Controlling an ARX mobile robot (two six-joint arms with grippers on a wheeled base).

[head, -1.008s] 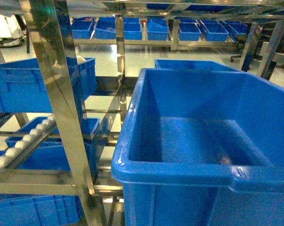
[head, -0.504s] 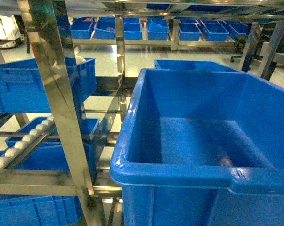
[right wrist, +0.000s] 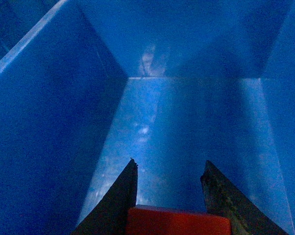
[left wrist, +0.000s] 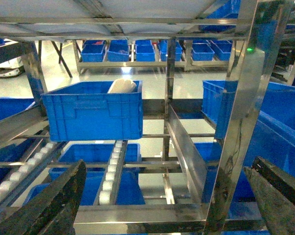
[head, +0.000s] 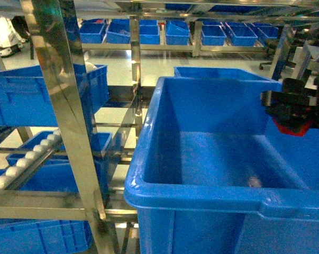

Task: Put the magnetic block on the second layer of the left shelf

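Red block carried over the big bin, ready for release.

Right gripper (right wrist: 169, 196) clamped on the magnetic block (right wrist: 179, 221), above the large blue bin (head: 148, 132) floor; best lowered before letting go. Left gripper (left wrist: 162, 196) spread apart, idle, facing the steel rack (left wrist: 186, 147).

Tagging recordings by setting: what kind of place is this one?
Probably a warehouse or factory parts-storage area: steel racks with white roller rails, many identical blue bins in rows stretching back, and a big bin on the near tier.
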